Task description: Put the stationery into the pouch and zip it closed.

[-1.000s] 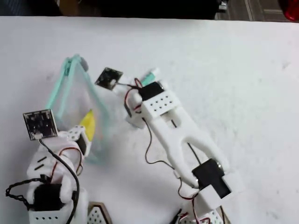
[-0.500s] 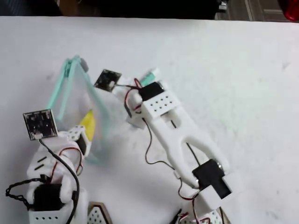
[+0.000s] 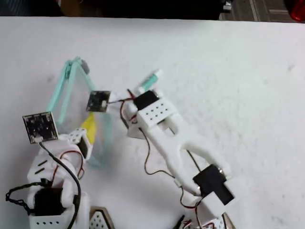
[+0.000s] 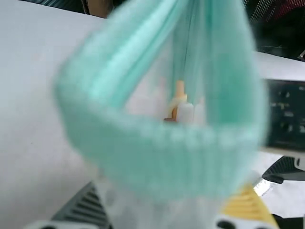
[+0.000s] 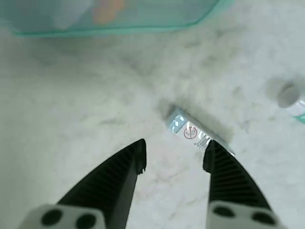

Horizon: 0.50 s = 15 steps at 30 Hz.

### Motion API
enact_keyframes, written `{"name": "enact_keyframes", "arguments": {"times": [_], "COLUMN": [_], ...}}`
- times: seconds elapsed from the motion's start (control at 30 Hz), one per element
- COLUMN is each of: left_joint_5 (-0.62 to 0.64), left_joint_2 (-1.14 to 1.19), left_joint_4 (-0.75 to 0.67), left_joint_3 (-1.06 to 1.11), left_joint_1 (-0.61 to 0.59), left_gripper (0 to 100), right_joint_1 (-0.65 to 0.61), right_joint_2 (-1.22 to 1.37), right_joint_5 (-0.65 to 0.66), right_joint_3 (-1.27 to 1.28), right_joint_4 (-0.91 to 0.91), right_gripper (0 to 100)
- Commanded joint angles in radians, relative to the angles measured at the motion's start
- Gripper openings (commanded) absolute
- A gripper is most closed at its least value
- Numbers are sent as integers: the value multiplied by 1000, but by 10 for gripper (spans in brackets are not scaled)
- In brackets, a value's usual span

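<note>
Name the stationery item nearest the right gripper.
The small silvery packet just ahead of the right gripper; the grey-tipped pen lies farther off, the orange item is inside the pouch.

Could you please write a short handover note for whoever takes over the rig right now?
Left gripper: shut on the pouch, holding its mouth open.
Right gripper: open, just short of a small silvery item on the table.
Done: an orange and white item lies in the pouch.
Left: the silvery item and a teal and white pen on the table go in, then zip closed.
</note>
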Motion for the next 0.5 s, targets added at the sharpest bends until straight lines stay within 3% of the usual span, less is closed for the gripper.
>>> {"name": "enact_keyframes", "arguments": {"times": [0.0, 0.17, 0.47], "left_joint_5": [8, 8, 8], "left_joint_2": [-8, -8, -8], "left_joint_4": [-26, -26, -26], "left_joint_3": [-5, -5, -5], "left_joint_1": [-8, -8, -10], "left_gripper": [241, 241, 241], "right_joint_1": [-5, 50, 120], "right_joint_2": [-41, -8, 156], "right_joint_5": [28, 192, 213], "right_joint_3": [-8, 29, 23], "right_joint_4": [-15, -50, -157], "right_gripper": [190, 190, 190]}}
